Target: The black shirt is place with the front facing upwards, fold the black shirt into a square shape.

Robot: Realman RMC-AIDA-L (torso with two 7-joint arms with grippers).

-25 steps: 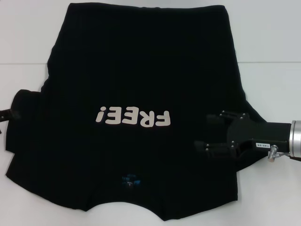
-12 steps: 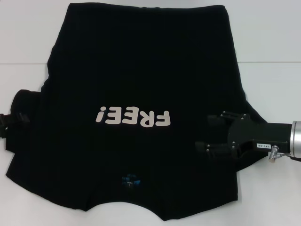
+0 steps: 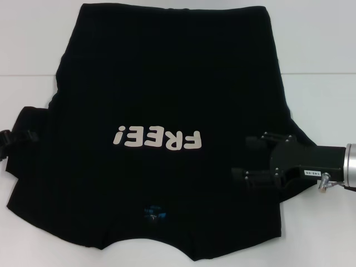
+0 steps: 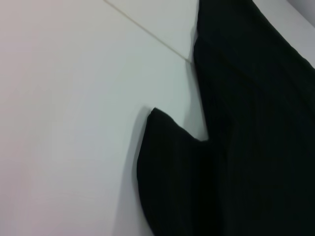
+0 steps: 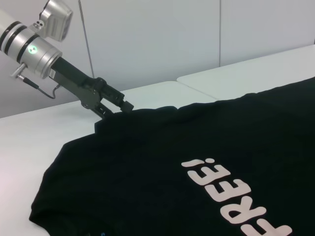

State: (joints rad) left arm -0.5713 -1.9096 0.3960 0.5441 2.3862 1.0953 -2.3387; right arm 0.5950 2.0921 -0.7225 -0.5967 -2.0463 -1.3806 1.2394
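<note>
On table (image 3: 322, 44): shirt (image 3: 167, 83), whole in view.
Right claw (image 3: 245, 157) spread wide over sleeve; left claw (image 5: 115, 109) at far sleeve, opening unclear.

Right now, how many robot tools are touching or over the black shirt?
2. The left tool is at the edge of the black shirt, on the robot's left side. The right tool is over the shirt's right side, beside the letters.
</note>
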